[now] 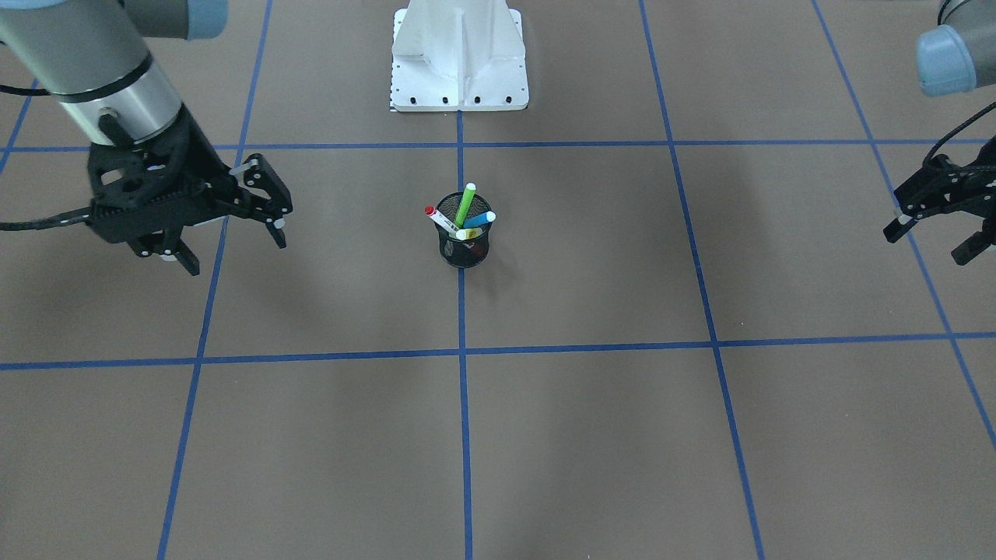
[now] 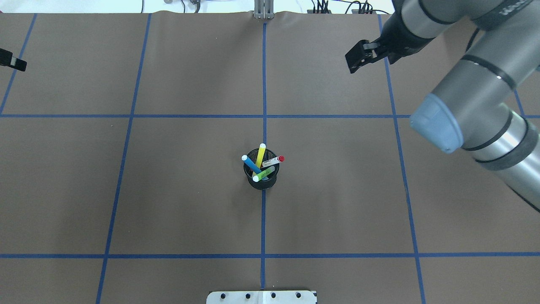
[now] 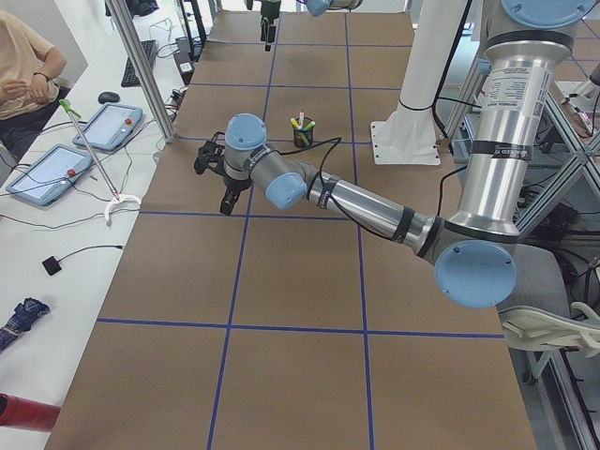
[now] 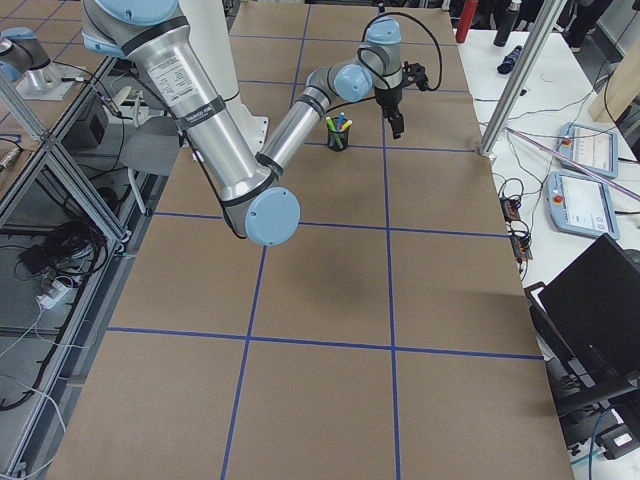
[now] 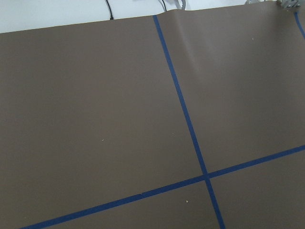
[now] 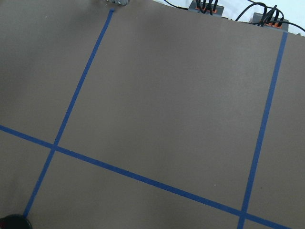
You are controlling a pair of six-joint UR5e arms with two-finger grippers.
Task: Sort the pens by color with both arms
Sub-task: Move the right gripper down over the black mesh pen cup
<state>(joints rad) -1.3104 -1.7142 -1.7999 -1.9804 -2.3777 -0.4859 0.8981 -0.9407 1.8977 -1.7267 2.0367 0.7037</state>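
Note:
Several pens stand together in a black mesh cup (image 2: 261, 184) at the table's centre: yellow (image 2: 260, 154), blue (image 2: 250, 164), green (image 2: 264, 173) and a white one with a red end (image 2: 273, 161). The front view shows the same cup (image 1: 464, 249) with the green pen (image 1: 465, 204) sticking up highest. My right gripper (image 1: 233, 245) hovers open and empty well off to the cup's side, toward the far edge in the overhead view (image 2: 362, 55). My left gripper (image 1: 930, 241) is open and empty too, at the opposite side, barely in the overhead view (image 2: 12, 61).
The white pedestal base (image 1: 459, 66) stands on the robot's side of the cup. Blue tape lines (image 2: 263, 116) divide the brown table into squares. A person (image 3: 23, 70) sits at a side bench with tablets (image 3: 52, 169). A laptop (image 4: 600, 300) sits off the table.

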